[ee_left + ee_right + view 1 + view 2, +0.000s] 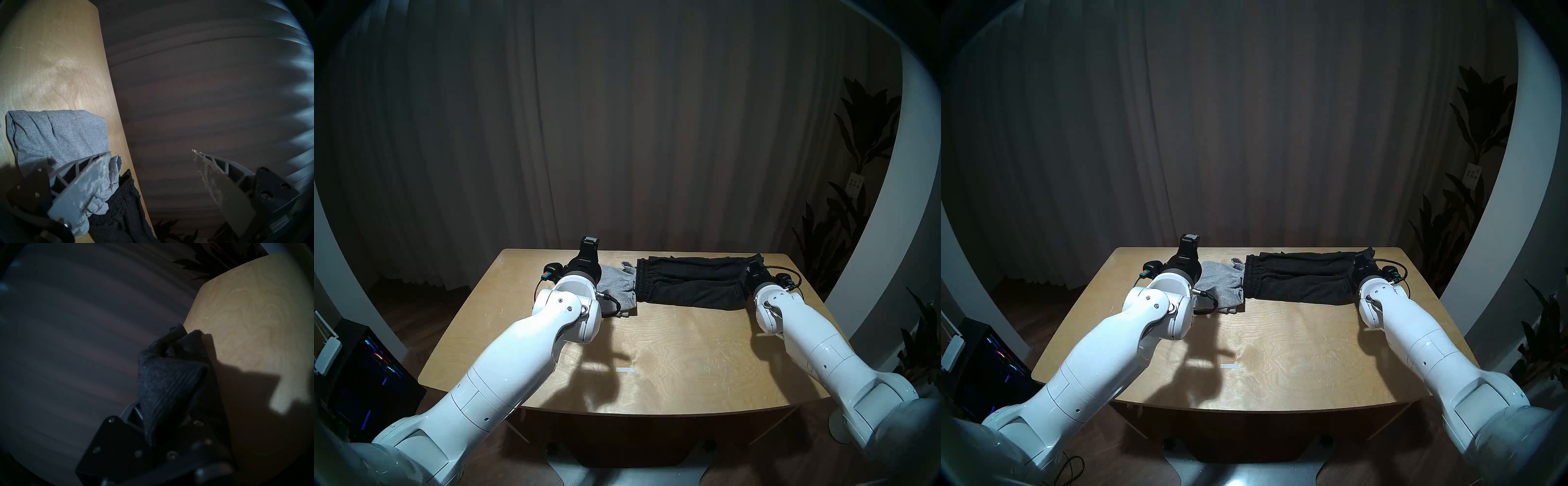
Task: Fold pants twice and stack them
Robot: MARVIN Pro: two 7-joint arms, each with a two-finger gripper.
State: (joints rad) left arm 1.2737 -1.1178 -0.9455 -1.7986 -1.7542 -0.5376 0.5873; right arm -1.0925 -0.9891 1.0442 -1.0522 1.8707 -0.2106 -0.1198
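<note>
Colours on the counter

Heather-grey knit is shown by the smaller shorts (pixel 614 288), plain black by the larger shorts (pixel 690 283); the counter (pixel 670 342) is pale wood with swirling grain, the arms (pixel 504 366) are glossy white, the curtain (pixel 619 118) dull grey-brown.

Nothing is reading clearly anywhere: a small white tag (pixel 854 183) is hanging on the plant (pixel 860 142) at the right with dark marks too small to make out, and no other lettering is showing.
</note>
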